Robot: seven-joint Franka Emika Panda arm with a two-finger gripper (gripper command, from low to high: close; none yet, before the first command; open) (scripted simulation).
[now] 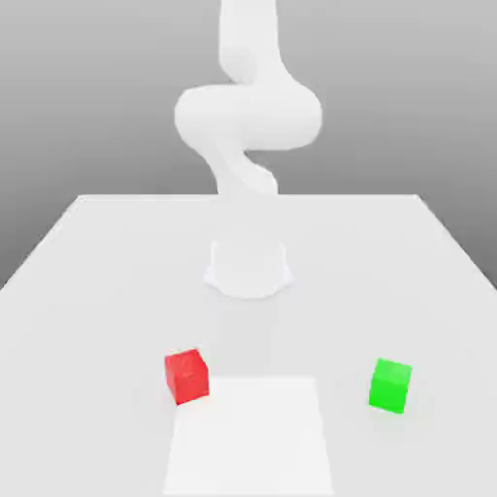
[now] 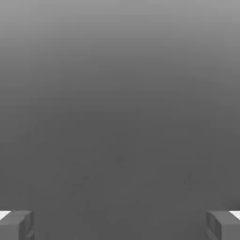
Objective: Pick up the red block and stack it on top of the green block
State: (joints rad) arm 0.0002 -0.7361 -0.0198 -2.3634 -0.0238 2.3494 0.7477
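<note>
The gripper's fingers (image 2: 120, 226) were spread wide and empty. The red block (image 1: 186, 377) sat on the white table (image 1: 87, 388), toward the exterior view's left, well apart from the green block (image 1: 390, 386), in front of the arm's base (image 1: 248, 272).

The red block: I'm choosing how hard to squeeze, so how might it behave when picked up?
The red block looks solid and straight-edged, so it would probably stay stiff under a squeeze. Its flat faces suggest it would slide or tip rather than roll. Its weight I can't tell.
</note>
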